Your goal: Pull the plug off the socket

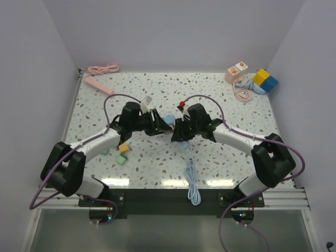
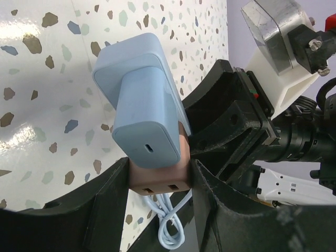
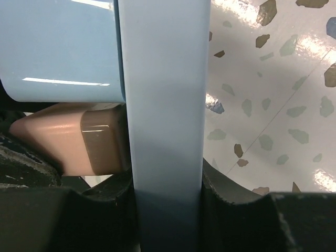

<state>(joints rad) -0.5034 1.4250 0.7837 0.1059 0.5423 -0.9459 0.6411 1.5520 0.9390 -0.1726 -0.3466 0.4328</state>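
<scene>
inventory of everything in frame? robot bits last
plug: 1, pink, centre
socket: 1, blue, under plug
blue cable: 1, pale blue, near centre
strip: 1, pink, far left
pink cable: 1, pink, far-left corner
cubes: 2, pink, far right
cord: 1, pink, by cubes
blocks: 2, yellow and blue, far-right corner
small blocks: 2 or more, orange, green, near left
table: 1, terrazzo, underneath
left gripper: 1, black, shut on plug
right gripper: 1, black, shut on socket

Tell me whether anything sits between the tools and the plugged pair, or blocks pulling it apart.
Nothing visible does. The left tool is shut on the pink piece, the right tool on the blue slab, each in direct contact.
</scene>
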